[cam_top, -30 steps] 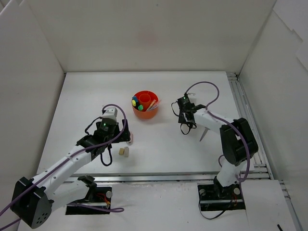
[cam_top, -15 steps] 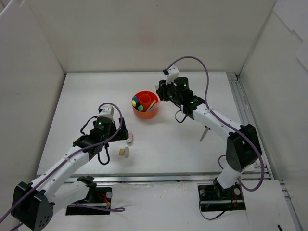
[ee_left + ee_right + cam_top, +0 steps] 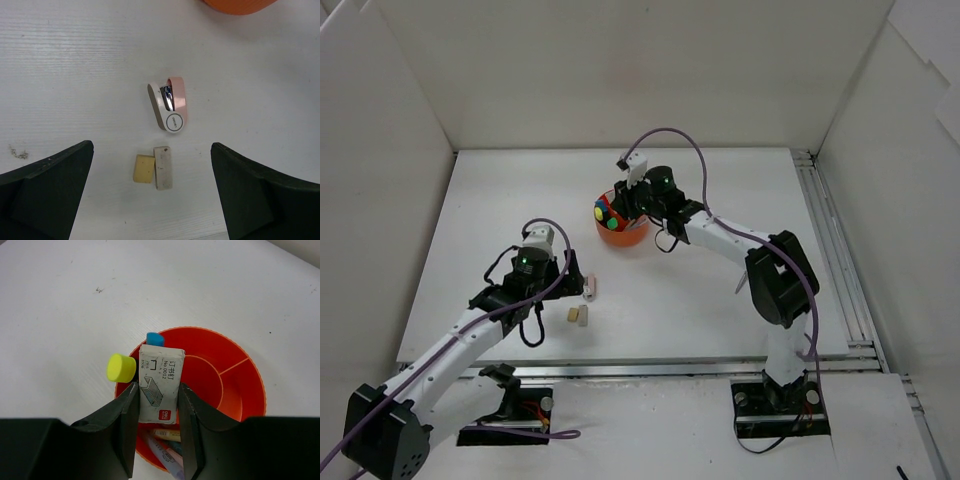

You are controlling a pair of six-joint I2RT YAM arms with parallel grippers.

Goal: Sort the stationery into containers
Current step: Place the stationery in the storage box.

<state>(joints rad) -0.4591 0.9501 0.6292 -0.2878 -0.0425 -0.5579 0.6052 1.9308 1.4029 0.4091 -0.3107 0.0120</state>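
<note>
The orange organiser (image 3: 638, 236) stands at the table's middle. Its rim shows in the right wrist view (image 3: 252, 385). It holds highlighters with yellow (image 3: 121, 368) and blue (image 3: 155, 338) caps and several pens (image 3: 167, 452). My right gripper (image 3: 626, 205) hovers over it, shut on a white staple box (image 3: 160, 385). My left gripper (image 3: 151, 150) is open above the table (image 3: 572, 283). A white-and-pink stapler (image 3: 169, 105) lies ahead of it. A yellow eraser (image 3: 144, 169) and a whitish eraser (image 3: 162, 167) lie side by side between its fingers.
A thin grey pointed item (image 3: 743, 278) lies on the table to the right. White walls enclose the table on three sides. A metal rail (image 3: 832, 250) runs along the right edge.
My right gripper has swung left and forward from the table's right middle to above the organiser. My left gripper has drawn slightly back from the stapler.
</note>
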